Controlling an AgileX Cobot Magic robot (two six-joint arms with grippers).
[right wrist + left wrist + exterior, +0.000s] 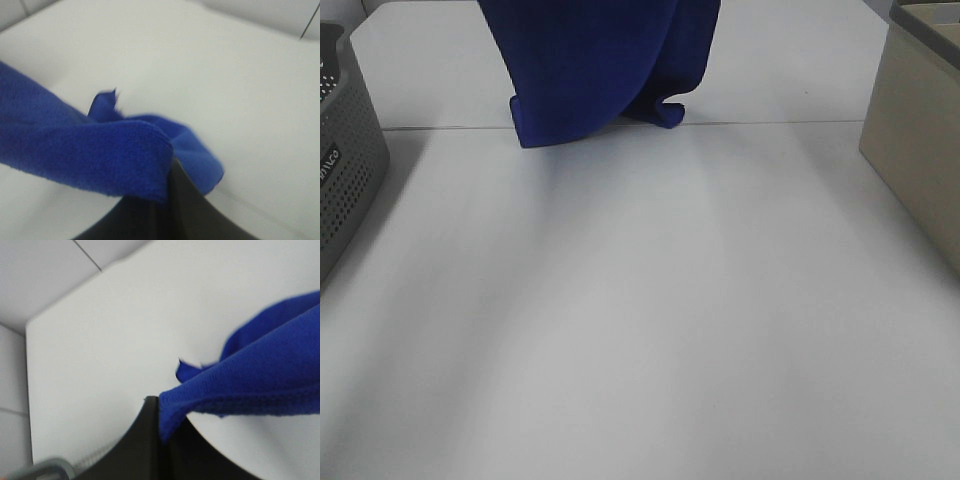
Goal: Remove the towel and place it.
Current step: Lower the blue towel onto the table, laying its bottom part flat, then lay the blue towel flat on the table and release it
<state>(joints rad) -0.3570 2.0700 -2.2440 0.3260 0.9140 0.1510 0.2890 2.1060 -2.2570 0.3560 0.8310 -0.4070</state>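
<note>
While the grey basket (345, 170) at the left edge of the table (640, 330) and the beige box (920, 150) at the right edge show mostly their outer walls, hiding any contents, the towel (590, 60) hangs between them at the far side, its curled lower folds seeming to rest on the tabletop. The left gripper (162, 422) is clamped on one stitched edge, and the right gripper (167, 187) pinches another, with cloth draping away from each.
</note>
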